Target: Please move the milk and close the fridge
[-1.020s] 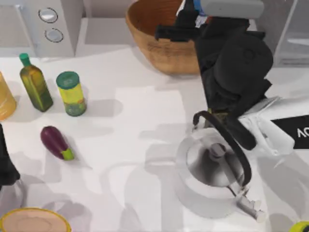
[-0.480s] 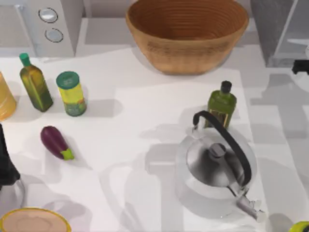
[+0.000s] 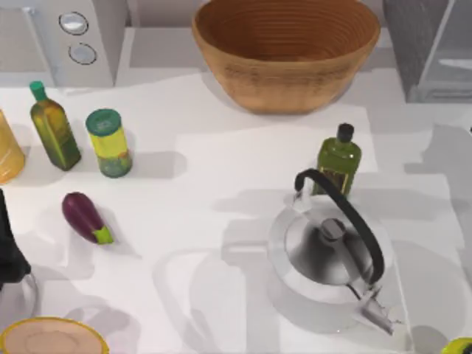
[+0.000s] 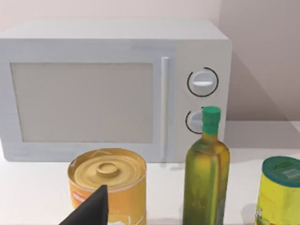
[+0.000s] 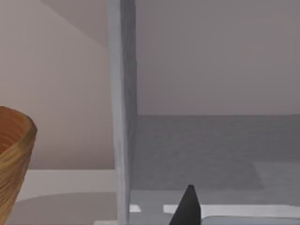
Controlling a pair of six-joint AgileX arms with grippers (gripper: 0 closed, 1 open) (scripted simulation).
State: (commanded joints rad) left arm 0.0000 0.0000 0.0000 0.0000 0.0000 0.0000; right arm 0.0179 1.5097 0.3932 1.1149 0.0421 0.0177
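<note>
The fridge [image 3: 434, 46] stands at the far right corner of the desk [image 3: 206, 192], just beside the big basket [image 3: 286, 51]. My right gripper [image 5: 186, 208] is low and points at the fridge's grey wall and the grey space inside. My left gripper [image 4: 89, 212] is low at the desk's left side and holds nothing I can see. For both, I cannot tell if the jaws are spread or pressed together. The left wrist view shows the microwave front, a yellow can [image 4: 108, 183] and a green bottle [image 4: 206, 173] up close. The top view shows the kettle [image 3: 328, 254].
</note>
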